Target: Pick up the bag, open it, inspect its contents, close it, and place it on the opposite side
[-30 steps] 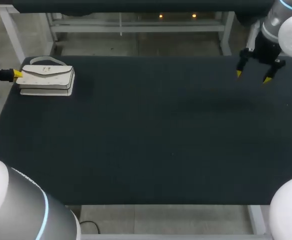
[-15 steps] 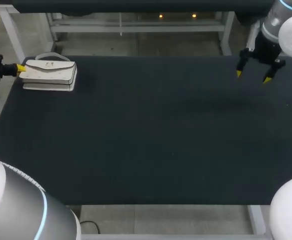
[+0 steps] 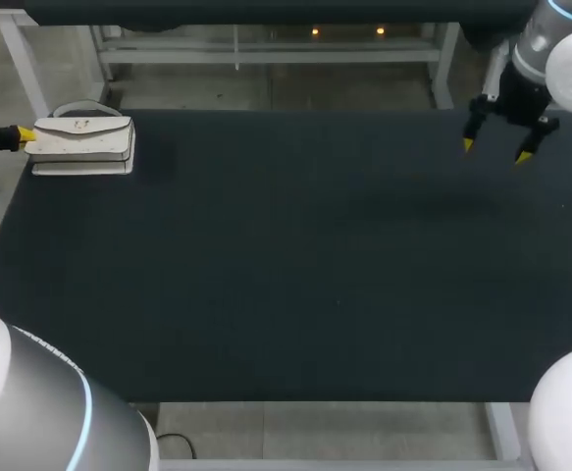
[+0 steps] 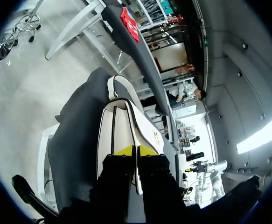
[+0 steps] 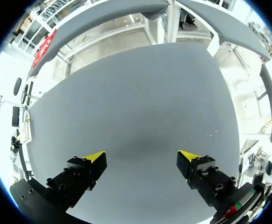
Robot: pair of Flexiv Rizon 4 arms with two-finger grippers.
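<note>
While our left gripper (image 4: 136,150) pinched the white bag (image 3: 81,144) at the table's (image 3: 295,275) far left corner, our right gripper (image 3: 494,150) hung over the far right. Its fingers (image 5: 93,158) stood wide apart, empty.

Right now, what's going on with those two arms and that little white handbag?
The left gripper is pinched on one end of the small white handbag, a flap bag with a short handle, at the far left corner of the dark table. The bag's flap looks closed, so opening it and carrying it across are not yet done. The right gripper hangs open above the far right corner, holding nothing.
</note>
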